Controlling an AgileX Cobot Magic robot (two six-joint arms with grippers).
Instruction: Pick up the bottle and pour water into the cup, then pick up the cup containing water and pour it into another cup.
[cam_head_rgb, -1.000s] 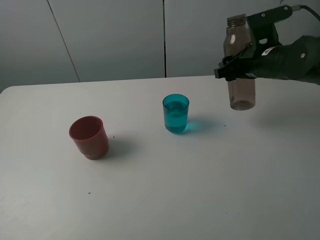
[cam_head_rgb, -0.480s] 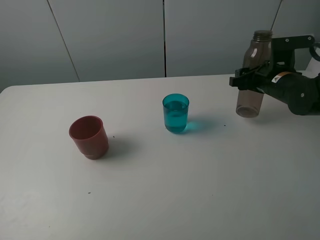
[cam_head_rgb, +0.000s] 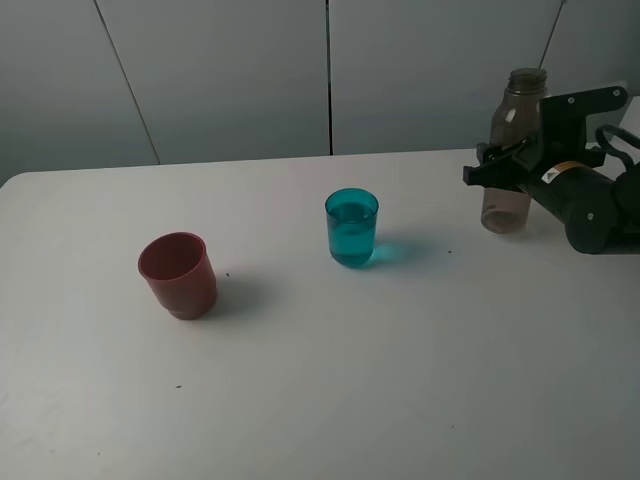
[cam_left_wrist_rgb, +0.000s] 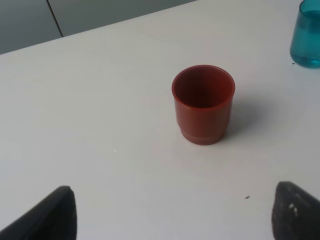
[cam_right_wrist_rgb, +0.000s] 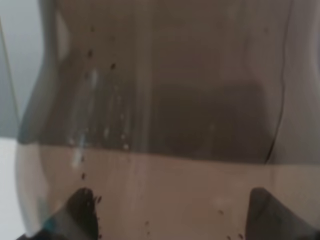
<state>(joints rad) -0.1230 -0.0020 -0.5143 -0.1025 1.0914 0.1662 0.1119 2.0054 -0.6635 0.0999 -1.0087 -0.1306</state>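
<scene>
Setdown: right gripper (cam_head_rgb: 503, 172) clamped on upright bottle (cam_head_rgb: 507, 150), base at or just above table (cam_head_rgb: 400, 380); contact unclear. We lower straight, let go only once it stands, back off without tipping it. Past fingertips, well apart, cup (cam_head_rgb: 351, 228) with water. Meanwhile left gripper (cam_left_wrist_rgb: 172, 215) wide, empty, red cup (cam_left_wrist_rgb: 203, 104) ahead of it.

r claw (cam_head_rgb: 503, 166) closed on bottle (cam_head_rgb: 518, 105), arm in from right | l claw (cam_left_wrist_rgb: 175, 218) wide open
</scene>
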